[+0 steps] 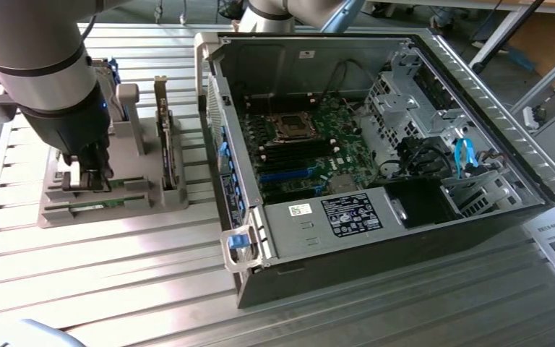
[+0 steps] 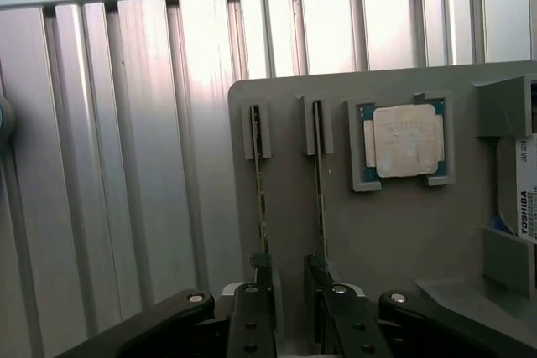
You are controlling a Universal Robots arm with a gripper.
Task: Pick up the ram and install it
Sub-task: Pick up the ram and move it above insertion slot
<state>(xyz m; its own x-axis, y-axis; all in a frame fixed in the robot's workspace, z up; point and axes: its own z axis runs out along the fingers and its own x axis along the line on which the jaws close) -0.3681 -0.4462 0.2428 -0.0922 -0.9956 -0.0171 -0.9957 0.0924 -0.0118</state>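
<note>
Black gripper [image 2: 289, 299] jaws slightly open, empty, low over grey plastic holder [image 2: 403, 241], exterior view's left of open black PC case [image 1: 374, 267]. Thin green ram stick [image 2: 259, 190] stands edge-up there. Centre jaws on it, clear of twin stick [image 2: 319, 190].

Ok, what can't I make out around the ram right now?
- Wrist view: near ends of the two ram sticks, covered by the end effector; contact unclear.
- Exterior view: those sticks in the gray holder, hidden behind the arm.
- Wrist view: hard drive, cut off by the picture edge.
- Exterior view: motherboard memory slots, too small to judge.
</note>
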